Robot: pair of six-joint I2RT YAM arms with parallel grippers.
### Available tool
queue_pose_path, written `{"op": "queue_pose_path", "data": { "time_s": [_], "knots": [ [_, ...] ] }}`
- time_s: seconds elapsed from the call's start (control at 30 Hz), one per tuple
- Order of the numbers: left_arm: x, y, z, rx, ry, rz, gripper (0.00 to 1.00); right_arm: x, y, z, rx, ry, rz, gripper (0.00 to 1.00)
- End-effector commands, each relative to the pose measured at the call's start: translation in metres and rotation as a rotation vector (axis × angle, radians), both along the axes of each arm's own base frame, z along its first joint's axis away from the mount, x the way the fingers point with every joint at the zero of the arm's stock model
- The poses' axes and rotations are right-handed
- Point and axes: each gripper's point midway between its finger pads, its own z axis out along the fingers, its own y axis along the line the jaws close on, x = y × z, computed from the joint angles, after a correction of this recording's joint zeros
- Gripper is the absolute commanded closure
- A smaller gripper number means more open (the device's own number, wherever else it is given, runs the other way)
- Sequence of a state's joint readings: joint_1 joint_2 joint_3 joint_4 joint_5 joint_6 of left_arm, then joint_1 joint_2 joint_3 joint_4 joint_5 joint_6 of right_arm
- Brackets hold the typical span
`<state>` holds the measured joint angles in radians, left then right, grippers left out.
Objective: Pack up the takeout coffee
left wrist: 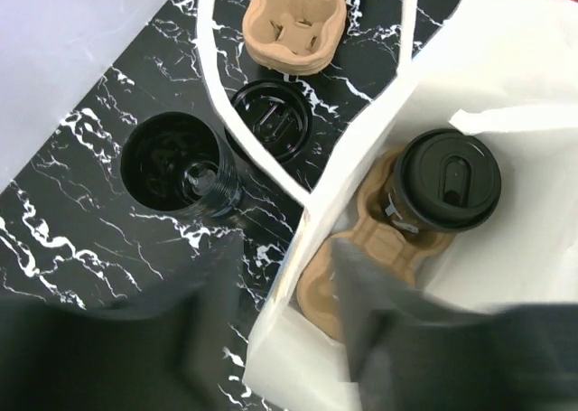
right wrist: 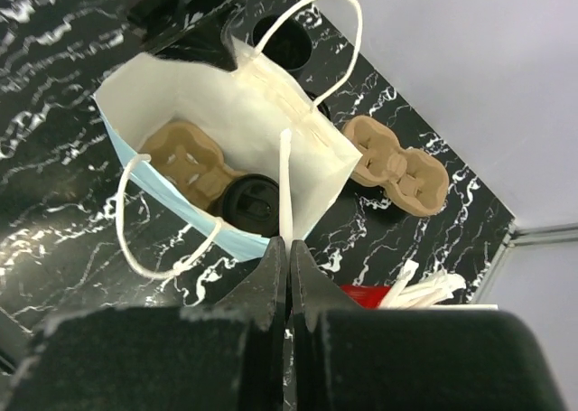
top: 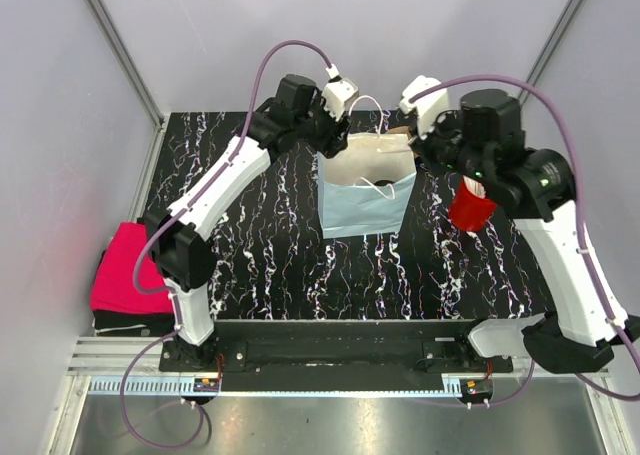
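The paper bag (top: 365, 200), blue outside and white inside, stands upright mid-table. Inside it lies a brown cup carrier (left wrist: 375, 248) holding the takeout coffee with its black lid (left wrist: 450, 178); both also show in the right wrist view, carrier (right wrist: 185, 163) and lid (right wrist: 251, 203). My left gripper (left wrist: 289, 330) is open at the bag's left rim (left wrist: 361, 140), one finger outside and one inside. My right gripper (right wrist: 289, 248) is shut on a white wrapped straw (right wrist: 285, 185) that points into the bag's right side.
Behind the bag stand an empty black cup (left wrist: 176, 163), a loose black lid (left wrist: 271, 122) and a spare brown carrier (left wrist: 298, 23). A red cup (top: 470, 207) with white straws (right wrist: 424, 289) sits right of the bag. A pink cloth (top: 125, 270) lies at the table's front left corner.
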<state>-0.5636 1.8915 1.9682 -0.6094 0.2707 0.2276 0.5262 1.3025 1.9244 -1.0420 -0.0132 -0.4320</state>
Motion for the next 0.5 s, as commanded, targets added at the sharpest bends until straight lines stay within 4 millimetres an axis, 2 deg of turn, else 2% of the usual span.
{"op": "queue_pose_path", "data": {
  "time_s": [0.0,0.07,0.1,0.2,0.3,0.33,0.37,0.4,0.43,0.47],
  "knots": [
    [-0.020,0.014,0.057,-0.079,-0.109,0.014,0.29,0.013,0.009,-0.012,-0.107,-0.028,-0.043,1.00],
    [-0.026,0.017,0.058,-0.077,-0.110,0.019,0.19,0.013,0.021,-0.016,-0.135,-0.035,-0.022,1.00],
    [-0.031,0.023,0.069,-0.088,-0.130,0.026,0.11,0.017,0.025,-0.018,-0.153,-0.042,-0.028,1.00],
    [-0.043,0.035,0.082,-0.100,-0.153,0.038,0.01,0.021,0.041,-0.019,-0.187,-0.066,-0.017,1.00],
    [-0.058,0.052,0.092,-0.123,-0.158,0.051,0.01,0.028,0.054,-0.022,-0.221,-0.075,-0.004,1.00],
    [-0.061,0.060,0.085,-0.118,-0.144,0.055,0.01,0.029,0.057,-0.023,-0.232,-0.079,0.004,1.00],
    [-0.070,0.070,0.097,-0.133,-0.169,0.064,0.01,0.034,0.062,-0.028,-0.246,-0.075,0.006,1.00],
    [-0.074,0.076,0.097,-0.131,-0.170,0.071,0.01,0.034,0.065,-0.029,-0.254,-0.077,0.009,1.00],
    [-0.074,0.086,0.089,-0.120,-0.159,0.089,0.01,0.036,0.068,-0.031,-0.265,-0.079,0.015,1.00],
    [-0.081,0.096,0.097,-0.128,-0.182,0.102,0.01,0.040,0.071,-0.035,-0.275,-0.077,0.010,1.00]
  ]
}}
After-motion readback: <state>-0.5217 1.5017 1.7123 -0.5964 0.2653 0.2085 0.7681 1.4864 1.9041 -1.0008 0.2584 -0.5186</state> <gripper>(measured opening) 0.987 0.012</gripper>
